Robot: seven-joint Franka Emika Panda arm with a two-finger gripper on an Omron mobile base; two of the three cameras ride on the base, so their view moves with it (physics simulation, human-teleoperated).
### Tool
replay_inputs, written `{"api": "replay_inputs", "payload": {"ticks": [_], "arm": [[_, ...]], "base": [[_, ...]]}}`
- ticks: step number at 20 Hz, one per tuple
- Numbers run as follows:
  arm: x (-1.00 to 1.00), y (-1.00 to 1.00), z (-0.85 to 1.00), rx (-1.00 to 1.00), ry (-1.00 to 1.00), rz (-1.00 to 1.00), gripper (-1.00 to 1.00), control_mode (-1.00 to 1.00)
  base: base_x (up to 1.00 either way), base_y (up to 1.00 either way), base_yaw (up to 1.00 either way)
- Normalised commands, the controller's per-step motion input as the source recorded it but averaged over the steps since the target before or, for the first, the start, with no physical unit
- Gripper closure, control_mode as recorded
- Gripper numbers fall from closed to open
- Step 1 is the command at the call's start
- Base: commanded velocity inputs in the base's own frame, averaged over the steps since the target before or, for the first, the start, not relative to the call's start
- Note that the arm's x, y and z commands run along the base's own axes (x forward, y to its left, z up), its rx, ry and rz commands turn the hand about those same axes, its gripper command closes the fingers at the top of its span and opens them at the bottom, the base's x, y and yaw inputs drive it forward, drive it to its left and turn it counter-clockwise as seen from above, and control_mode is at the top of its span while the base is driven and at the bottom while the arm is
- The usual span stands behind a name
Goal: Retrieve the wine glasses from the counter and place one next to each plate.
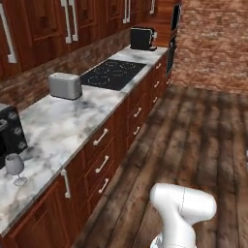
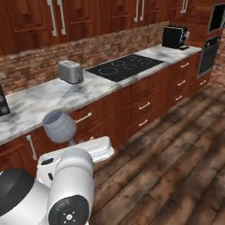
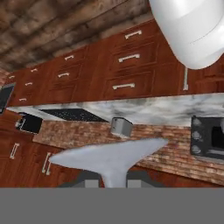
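Observation:
My gripper [image 3: 114,180] is shut on the thin stem of a clear greyish wine glass [image 2: 59,125]. In the right base view the glass hangs in the air in front of the counter [image 2: 39,101], bowl tilted to the upper left. In the hand view its round foot [image 3: 109,157] spreads just beyond the fingertips. A second wine glass [image 1: 15,167] stands upright near the front edge of the counter [image 1: 63,126], at the left of the left base view. The plates are out of view.
On the counter stand a silver toaster [image 1: 65,85], a black cooktop [image 1: 114,73], a black coffee machine [image 1: 143,38] at the far end, and a black appliance [image 1: 9,133] behind the standing glass. Wooden floor [image 1: 193,131] gives free room to the right.

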Motion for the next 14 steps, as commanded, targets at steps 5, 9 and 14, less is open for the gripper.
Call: {"api": "replay_inputs", "payload": {"ticks": [5,9,14], "arm": [[0.0,0.0,0.0,0.0,0.0,0.0,1.0,1.0],[0.0,0.0,0.0,0.0,0.0,0.0,1.0,1.0],[0.0,0.0,0.0,0.0,0.0,0.0,1.0,1.0]], "base": [[0.0,0.0,-1.0],[0.0,0.0,-1.0],[0.0,0.0,-1.0]]}}
